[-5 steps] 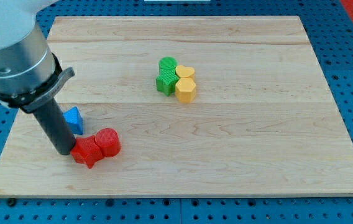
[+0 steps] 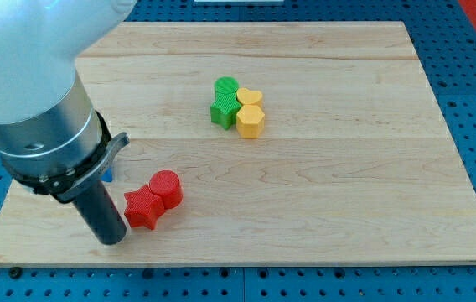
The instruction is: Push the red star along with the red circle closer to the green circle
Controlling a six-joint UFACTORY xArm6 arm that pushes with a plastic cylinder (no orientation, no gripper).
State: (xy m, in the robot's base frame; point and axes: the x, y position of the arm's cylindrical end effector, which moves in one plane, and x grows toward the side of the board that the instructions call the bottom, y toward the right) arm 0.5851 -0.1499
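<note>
The arm (image 2: 41,109) runs out of view at the top and left edges, so its upper part cannot be seen. It hides nearly all of a blue block (image 2: 108,174); only a sliver shows at the arm's right side, too little to tell the shape. The table's (image 2: 347,210) near left corner lies in full view, left of the rod.

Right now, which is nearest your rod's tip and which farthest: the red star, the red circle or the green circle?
From my tip, at the view's lower left:
1. Red star, just right of it.
2. Red circle, touching the star's far side.
3. Green circle, up near the board's middle.
</note>
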